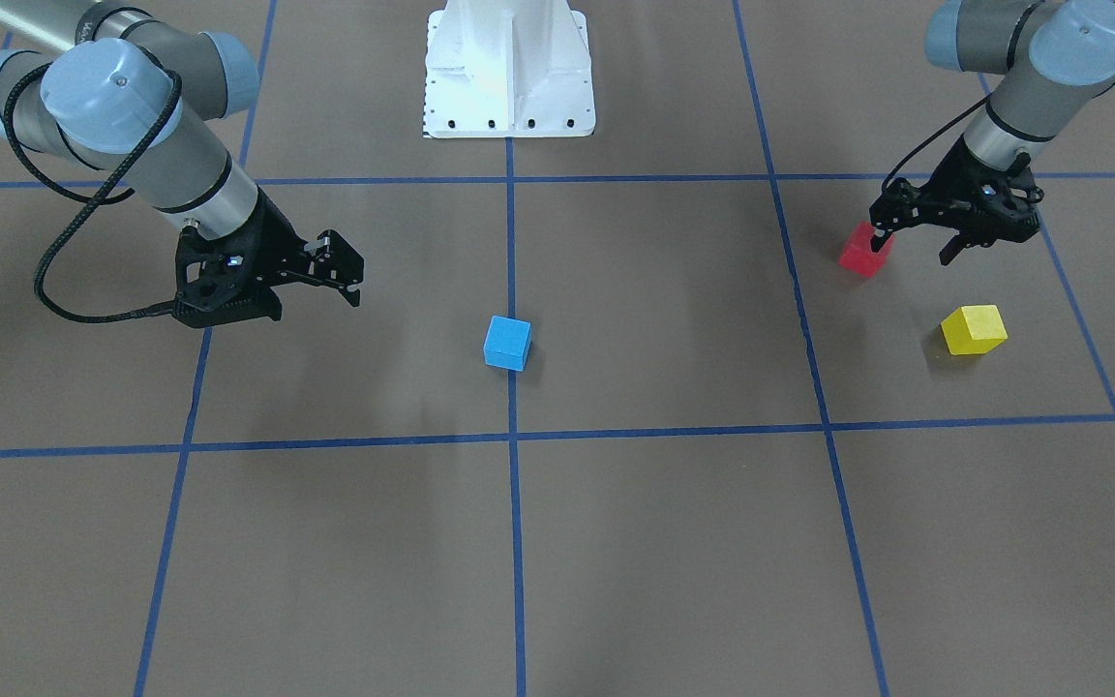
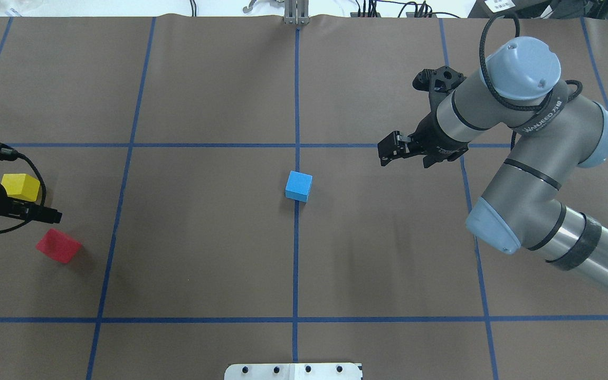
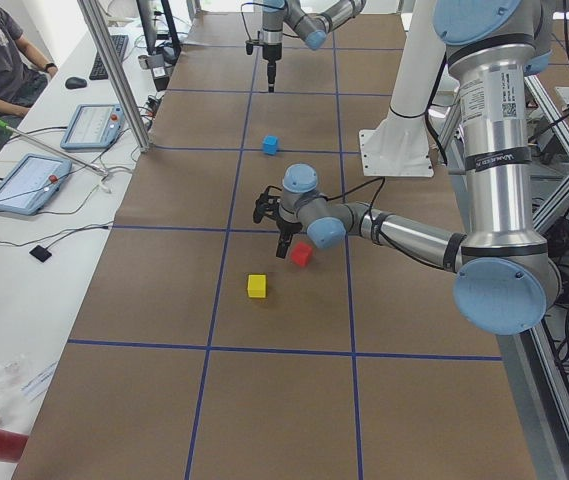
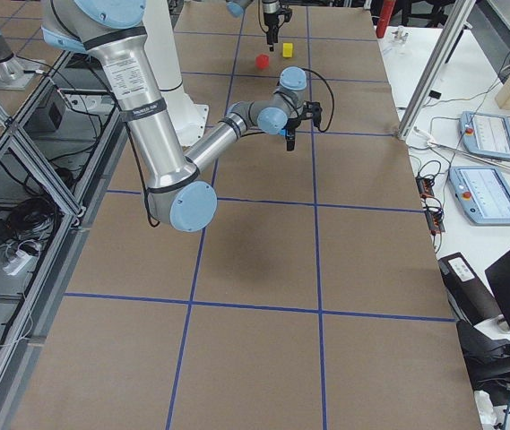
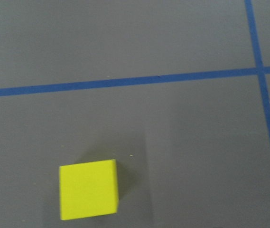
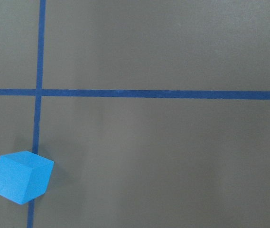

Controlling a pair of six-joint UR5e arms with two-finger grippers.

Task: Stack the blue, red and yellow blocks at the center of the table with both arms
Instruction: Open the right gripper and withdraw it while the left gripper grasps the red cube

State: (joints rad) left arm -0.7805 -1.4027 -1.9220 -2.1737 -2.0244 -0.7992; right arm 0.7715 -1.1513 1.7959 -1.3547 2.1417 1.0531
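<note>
The blue block (image 1: 507,343) sits on the centre tape line, also in the overhead view (image 2: 298,186) and the right wrist view (image 6: 22,176). The red block (image 1: 865,250) and the yellow block (image 1: 973,329) lie on the robot's left side, also in the overhead view as red (image 2: 58,246) and yellow (image 2: 20,187). My left gripper (image 1: 912,247) is open and empty, hovering between them, one finger beside the red block. The left wrist view shows only the yellow block (image 5: 88,195). My right gripper (image 1: 349,281) is open and empty, to the blue block's side and above the table.
The brown table is marked with a blue tape grid (image 1: 512,436). The robot's white base (image 1: 509,73) stands at the table's rear centre. Operators' tablets (image 3: 26,182) and a seated person lie beyond the table's far edge.
</note>
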